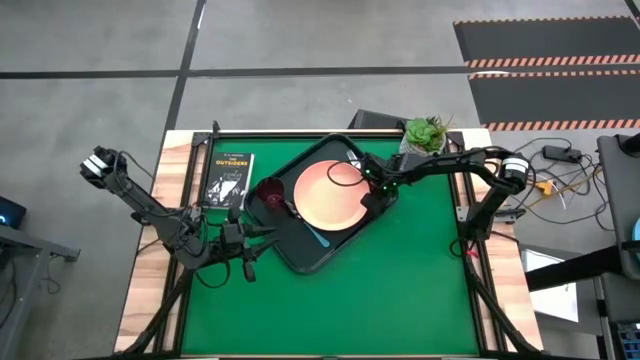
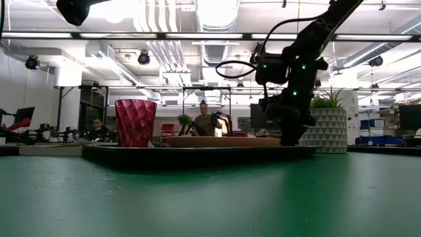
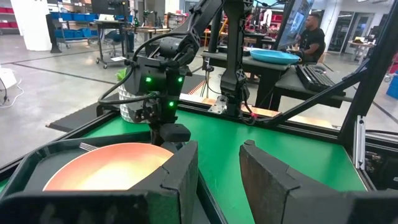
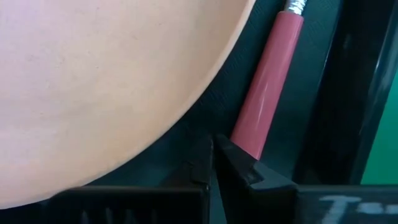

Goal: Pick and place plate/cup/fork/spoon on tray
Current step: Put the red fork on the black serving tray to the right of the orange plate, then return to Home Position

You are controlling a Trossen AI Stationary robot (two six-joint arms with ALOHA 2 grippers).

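Observation:
The black tray point(image 1: 300, 255) lies mid-table. In it the peach-pink plate point(image 1: 330, 193) lies flat, with the maroon cup point(image 1: 268, 193) upright at its left. The blue-handled spoon point(image 1: 318, 238) lies at the plate's near side. The pink-handled fork point(image 4: 267, 87) lies between the plate and the tray's right rim. My right gripper point(image 1: 375, 197) is shut, pointing down into the tray, its tips point(image 4: 211, 158) at the fork handle's free end. My left gripper point(image 3: 217, 168) is open and empty, low by the tray's near left corner point(image 1: 262, 236). My right gripper's shut fingers come from above, and the outer side of one finger point(image 4: 239, 165) stands at the free end of the fork's pink handle point(image 4: 249, 140). I cannot tell whether it touches. The fork lies flat on the tray floor beside the plate's rim.
A black book point(image 1: 228, 180) lies left of the tray at the far side. A white pot with a green plant point(image 1: 425, 135) stands at the far right corner. The green mat point(image 1: 400, 290) is bare toward the near edge. People sit in the room beyond point(image 2: 207, 118).

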